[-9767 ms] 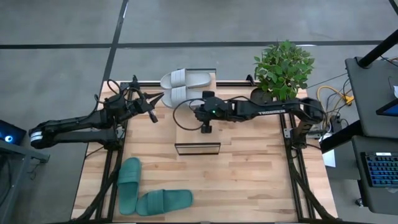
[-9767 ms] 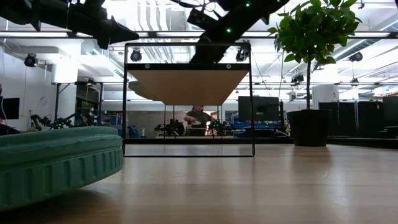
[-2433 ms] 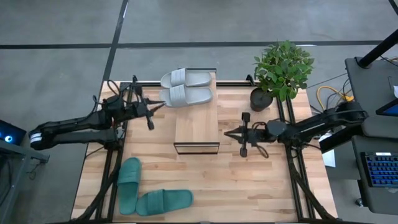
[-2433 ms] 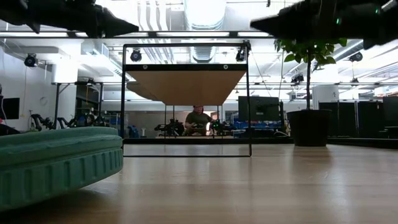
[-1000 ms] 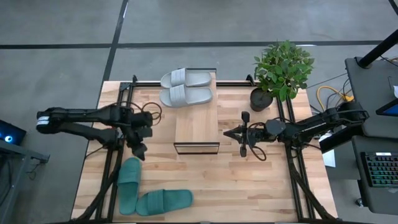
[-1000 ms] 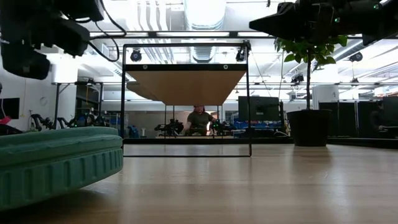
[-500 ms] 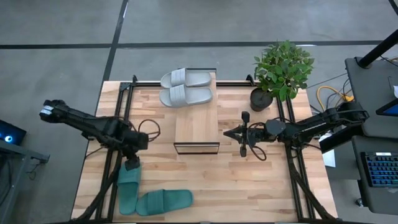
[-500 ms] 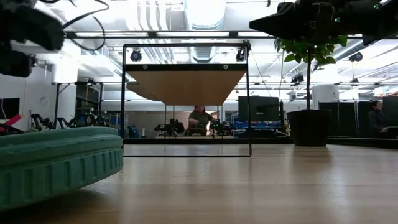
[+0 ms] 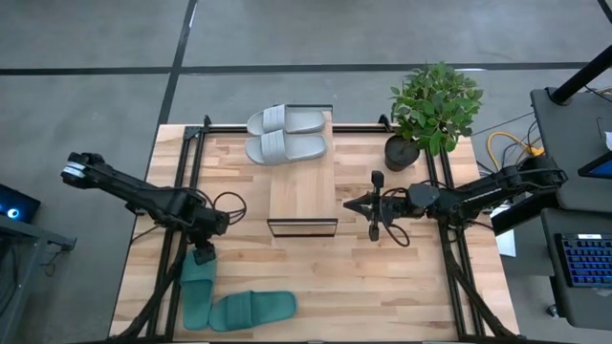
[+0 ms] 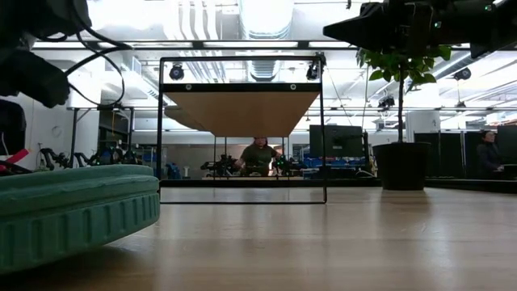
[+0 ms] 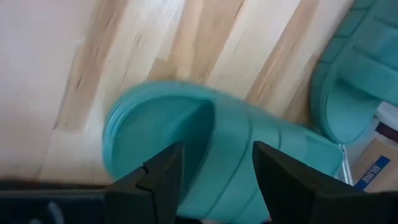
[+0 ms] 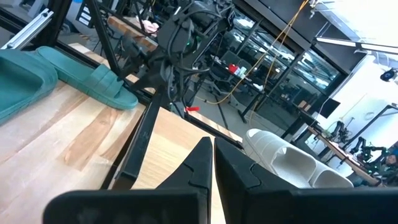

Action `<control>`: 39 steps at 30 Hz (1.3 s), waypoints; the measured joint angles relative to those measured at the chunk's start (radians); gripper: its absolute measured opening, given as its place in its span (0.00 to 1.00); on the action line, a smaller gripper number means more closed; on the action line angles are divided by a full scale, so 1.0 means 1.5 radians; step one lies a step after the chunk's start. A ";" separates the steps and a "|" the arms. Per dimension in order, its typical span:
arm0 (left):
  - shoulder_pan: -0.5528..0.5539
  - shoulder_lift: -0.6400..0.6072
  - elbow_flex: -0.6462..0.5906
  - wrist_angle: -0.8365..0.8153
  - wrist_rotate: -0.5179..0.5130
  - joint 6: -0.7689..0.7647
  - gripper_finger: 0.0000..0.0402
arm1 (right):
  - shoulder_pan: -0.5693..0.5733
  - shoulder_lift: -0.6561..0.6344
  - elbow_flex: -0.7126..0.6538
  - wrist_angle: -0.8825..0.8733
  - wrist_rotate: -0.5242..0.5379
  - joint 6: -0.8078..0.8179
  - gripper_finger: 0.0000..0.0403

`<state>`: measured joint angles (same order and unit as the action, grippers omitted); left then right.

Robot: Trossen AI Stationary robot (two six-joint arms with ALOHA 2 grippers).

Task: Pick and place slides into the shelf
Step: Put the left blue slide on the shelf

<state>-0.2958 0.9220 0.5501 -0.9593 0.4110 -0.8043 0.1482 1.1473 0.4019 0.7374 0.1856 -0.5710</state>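
Under left gripper, teal foam slide, wide ribbed strap, fingers apart

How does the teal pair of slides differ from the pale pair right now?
The pale pair lies side by side, parallel, on the far end of the shelf; the teal pair lies on the tabletop at an angle to each other. The left gripper is open over one teal slide; nothing is at the pale ones. Both pairs lie strap up.

The left gripper has come down over a teal slide.
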 joint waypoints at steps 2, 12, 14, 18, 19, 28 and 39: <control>0.000 0.000 -0.010 0.027 0.002 0.000 0.44 | 0.000 0.000 0.000 0.000 0.000 -0.002 0.02; 0.001 0.003 -0.076 0.117 0.062 -0.019 0.44 | 0.000 0.000 0.000 -0.001 0.000 -0.004 0.02; 0.001 0.002 -0.087 0.127 0.085 -0.025 0.44 | 0.000 0.000 0.000 -0.001 0.000 -0.004 0.02; 0.000 -0.001 -0.094 0.148 0.136 -0.037 0.44 | 0.000 0.000 0.000 -0.001 0.000 -0.004 0.02; 0.000 -0.002 -0.095 0.155 0.141 -0.037 0.44 | 0.000 0.000 0.000 -0.001 0.000 -0.004 0.02; 0.001 0.009 -0.097 0.169 0.199 -0.036 0.44 | 0.000 0.000 0.000 -0.001 0.000 -0.006 0.02; 0.001 0.064 -0.099 0.180 0.224 -0.029 0.44 | 0.000 0.000 0.000 -0.001 0.001 -0.009 0.02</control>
<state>-0.2947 1.0179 0.4023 -0.6892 0.7470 -0.8478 0.1478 1.1473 0.4019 0.7353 0.1867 -0.5850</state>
